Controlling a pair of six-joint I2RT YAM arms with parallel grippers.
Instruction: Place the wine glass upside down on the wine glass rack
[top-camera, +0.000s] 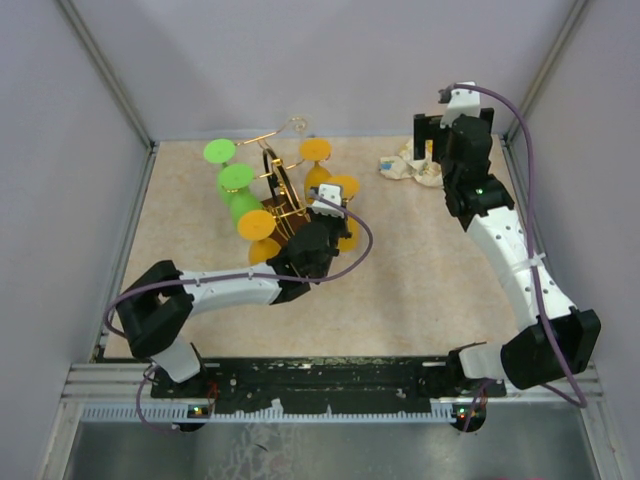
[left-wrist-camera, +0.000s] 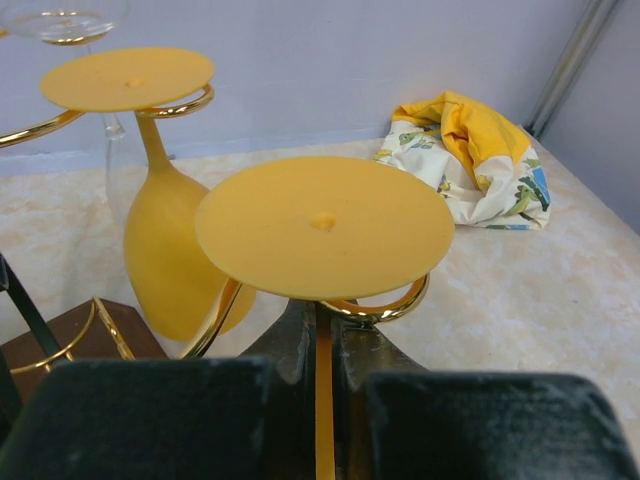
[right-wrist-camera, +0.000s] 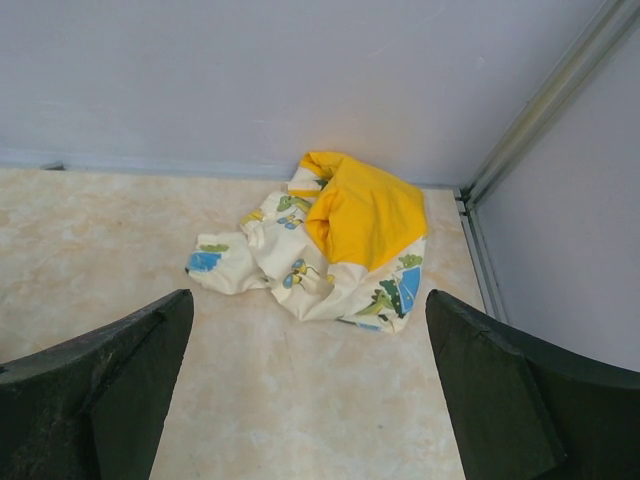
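Note:
The wine glass rack (top-camera: 282, 190) is a gold wire stand on a dark wooden base (left-wrist-camera: 60, 345), left of the table's middle. Several yellow and green goblets hang upside down on it. My left gripper (top-camera: 332, 218) is at the rack's right side, shut on the thin stem of a yellow wine glass (left-wrist-camera: 322, 225). The glass's round foot faces up and rests over a curled gold arm tip (left-wrist-camera: 390, 308). The stem runs down between my left gripper's (left-wrist-camera: 325, 335) fingers and the bowl is hidden. My right gripper (top-camera: 432, 135) is open and empty at the far right.
A crumpled white and yellow cloth (top-camera: 410, 165) lies at the back right, just ahead of my right gripper (right-wrist-camera: 310, 390). Another yellow goblet (left-wrist-camera: 165, 250) hangs just left of the held one. Grey walls enclose the table.

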